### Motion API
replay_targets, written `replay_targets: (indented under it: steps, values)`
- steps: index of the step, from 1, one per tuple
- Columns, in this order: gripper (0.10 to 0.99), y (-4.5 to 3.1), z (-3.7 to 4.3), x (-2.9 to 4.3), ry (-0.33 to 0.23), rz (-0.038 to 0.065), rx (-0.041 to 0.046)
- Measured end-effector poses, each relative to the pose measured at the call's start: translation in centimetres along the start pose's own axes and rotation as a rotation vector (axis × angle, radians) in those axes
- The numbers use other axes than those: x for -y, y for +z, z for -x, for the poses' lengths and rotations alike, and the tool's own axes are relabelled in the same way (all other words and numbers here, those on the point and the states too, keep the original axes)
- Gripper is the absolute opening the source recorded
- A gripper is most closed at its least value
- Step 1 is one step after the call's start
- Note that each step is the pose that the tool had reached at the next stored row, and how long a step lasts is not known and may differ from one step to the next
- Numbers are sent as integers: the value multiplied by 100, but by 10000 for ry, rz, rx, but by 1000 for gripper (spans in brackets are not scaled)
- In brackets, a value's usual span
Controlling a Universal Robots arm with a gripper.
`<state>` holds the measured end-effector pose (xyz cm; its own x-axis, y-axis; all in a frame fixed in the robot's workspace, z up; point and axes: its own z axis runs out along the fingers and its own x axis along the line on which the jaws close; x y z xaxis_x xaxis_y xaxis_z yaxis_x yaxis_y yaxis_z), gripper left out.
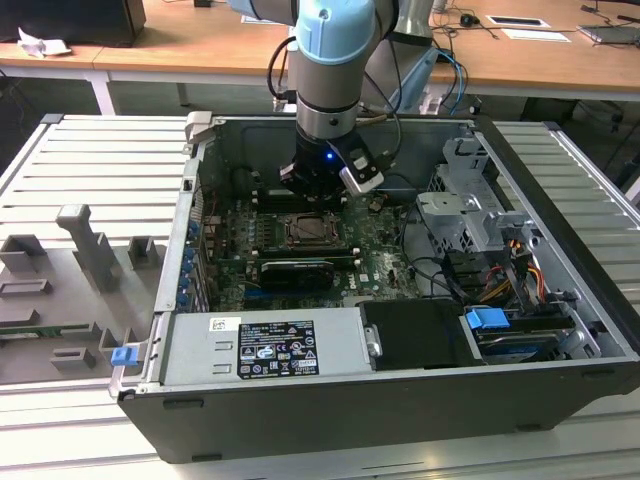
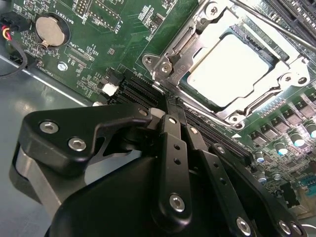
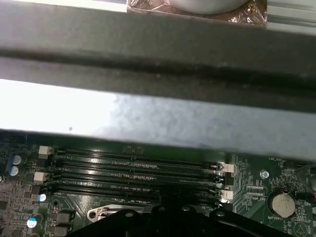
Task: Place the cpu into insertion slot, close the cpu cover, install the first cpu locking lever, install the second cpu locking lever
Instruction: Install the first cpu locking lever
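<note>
The cpu (image 2: 232, 64), a pale silvery square, lies in the insertion slot (image 1: 313, 232) on the green board. The cpu cover (image 2: 173, 49), a silvery metal frame, lies flat around it. A thin metal lever rod (image 2: 276, 25) runs along the far side of the socket. My gripper (image 2: 169, 106) is shut, its black fingers (image 2: 174, 148) pressed together with nothing visibly between them, the tips right at the socket's edge beside the cover's corner. In the exterior view the gripper (image 1: 318, 190) hangs inside the open computer case, just behind the socket.
Long black memory slots (image 3: 133, 170) run beside the socket, under the grey case wall (image 3: 148, 118). A coin battery (image 2: 51, 30) sits on the board. A drive cage (image 1: 465, 215), cables (image 1: 500, 280) and a power supply (image 1: 265, 345) crowd the case. Grey fixtures (image 1: 90, 250) stand outside it.
</note>
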<state>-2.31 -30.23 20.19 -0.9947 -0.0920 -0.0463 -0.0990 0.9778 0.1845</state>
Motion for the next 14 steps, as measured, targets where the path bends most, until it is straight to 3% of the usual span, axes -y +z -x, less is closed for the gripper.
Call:
replay_targets:
  steps: [5,8,12,14]
  values:
    - [106,0,2,-1,20,-27,4]
    - [106,-10,4,-1,63,-239,-9]
    - [106,11,4,3,76,-306,-13]
    - [106,-25,6,-4,76,-305,-12]
